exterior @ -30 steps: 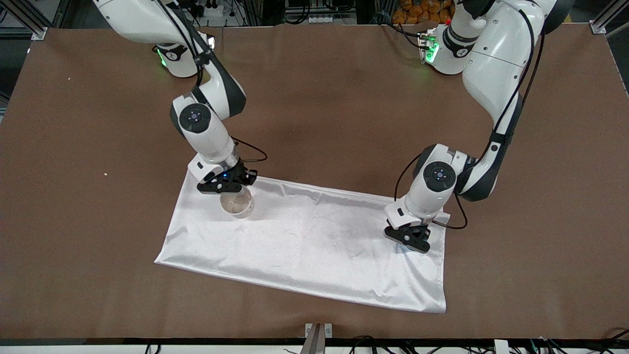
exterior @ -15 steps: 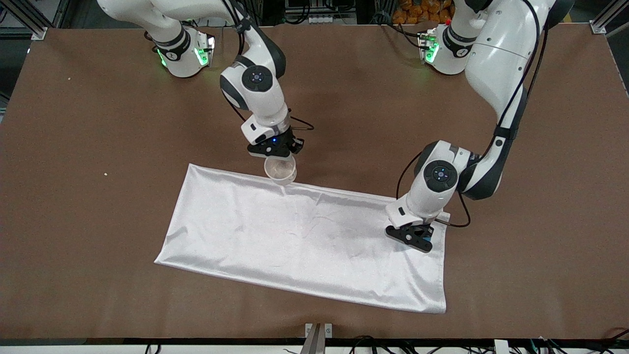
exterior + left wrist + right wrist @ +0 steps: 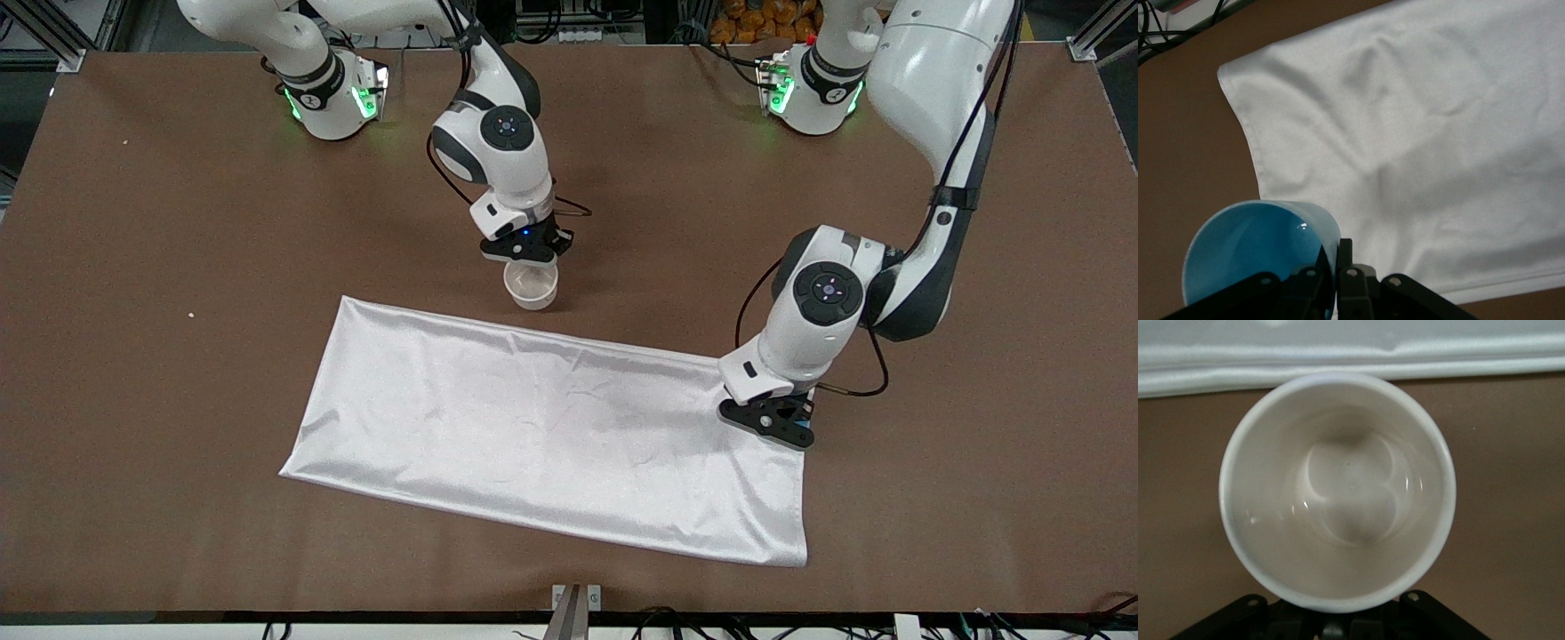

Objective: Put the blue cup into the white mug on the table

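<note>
One table [image 3: 160, 427], brown felt. One white cloth [image 3: 542, 427] spread on it, nearer the front camera. Two arms. Right gripper [image 3: 526, 253] over bare felt just past the cloth's edge, clamped on the rim of one white mug [image 3: 531, 284]; mug upright, mouth up, empty [image 3: 1338, 490]. Left gripper [image 3: 772, 421] above the cloth's corner at the left arm's end, pinching the wall of one blue cup [image 3: 1258, 257]; cup mostly hidden in front view.
</note>
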Robot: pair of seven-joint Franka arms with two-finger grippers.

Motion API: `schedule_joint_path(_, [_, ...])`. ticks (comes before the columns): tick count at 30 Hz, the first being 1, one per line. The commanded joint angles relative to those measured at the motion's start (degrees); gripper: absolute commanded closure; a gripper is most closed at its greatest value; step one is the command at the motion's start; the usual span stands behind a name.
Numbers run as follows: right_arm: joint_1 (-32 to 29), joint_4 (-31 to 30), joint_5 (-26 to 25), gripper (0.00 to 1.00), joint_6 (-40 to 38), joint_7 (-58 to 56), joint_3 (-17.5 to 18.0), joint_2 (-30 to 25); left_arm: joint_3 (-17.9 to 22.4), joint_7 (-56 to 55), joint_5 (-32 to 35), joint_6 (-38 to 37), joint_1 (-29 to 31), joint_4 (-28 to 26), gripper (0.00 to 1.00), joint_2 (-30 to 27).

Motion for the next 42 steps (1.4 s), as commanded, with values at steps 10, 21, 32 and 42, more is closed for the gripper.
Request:
schedule_joint_path(10, [4.95, 0.16, -0.68, 1.0, 2.44, 6.87, -0.93, 1.85, -1.27, -3.88, 0.67, -14.51, 0.41, -1.18, 1.0, -11.59])
schedule_joint_path(21, [5.48, 0.51, -0.59, 0.23, 2.35, 11.09, -1.01, 2.38, -3.46, -8.71, -7.5, -22.16, 0.49, -1.45, 1.0, -16.6])
schedule_joint_path(32, [6.01, 3.14, -0.59, 0.0, -3.08, 13.99, -0.93, 1.59, -9.44, -20.58, -8.21, -23.31, 0.41, -2.85, 1.0, -17.66])
schedule_joint_path(42, [4.26, 10.09, -0.76, 0.0, -15.92, 12.25, -1.36, -0.17, -12.96, -27.34, -8.03, -22.78, 0.05, -2.33, 1.0, -16.43])
